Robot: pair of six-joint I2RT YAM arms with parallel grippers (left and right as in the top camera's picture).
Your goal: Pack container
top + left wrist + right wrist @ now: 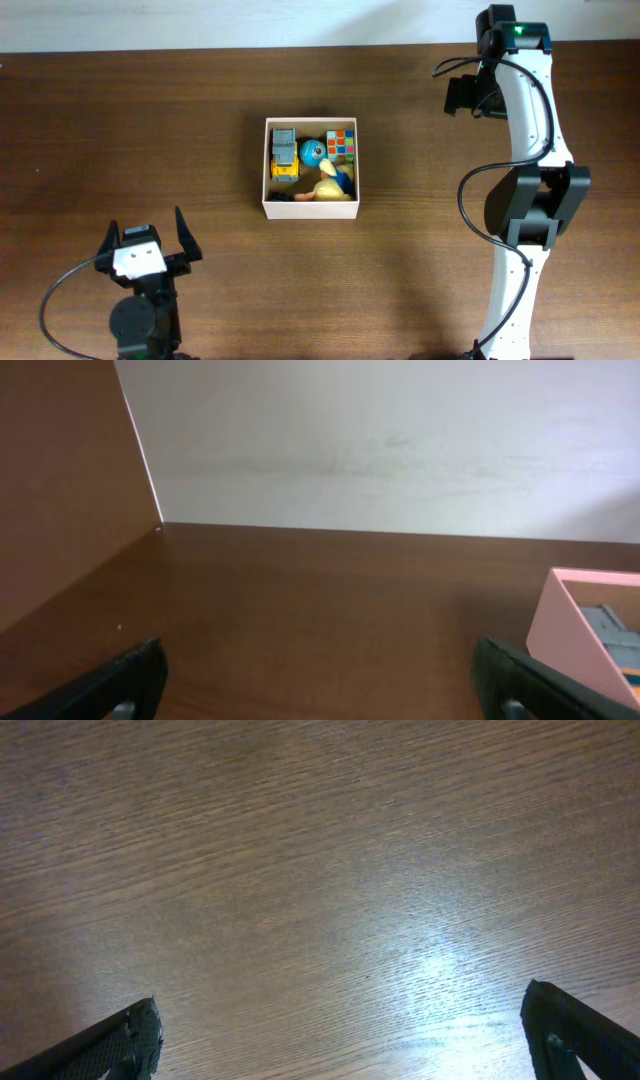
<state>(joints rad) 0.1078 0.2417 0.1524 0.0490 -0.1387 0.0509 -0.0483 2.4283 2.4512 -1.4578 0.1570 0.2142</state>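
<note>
We see the container [310,209] near the middle of the desk [150,120], a square shallow box with white walls. Inside it lie a yellow and grey toy vehicle [284,152], a blue round toy [312,151], a multicoloured cube [342,143] and a pale yellow toy [328,188].

The left claw [146,228] sits at the near left, well apart from the container, with its fingers spread wide and nothing between them. In its wrist view the container's corner shows at the right edge.

The right claw [345,1035] is at the far right, also well away from the container. Its wrist view shows both fingers splayed over bare wood, holding nothing.
</note>
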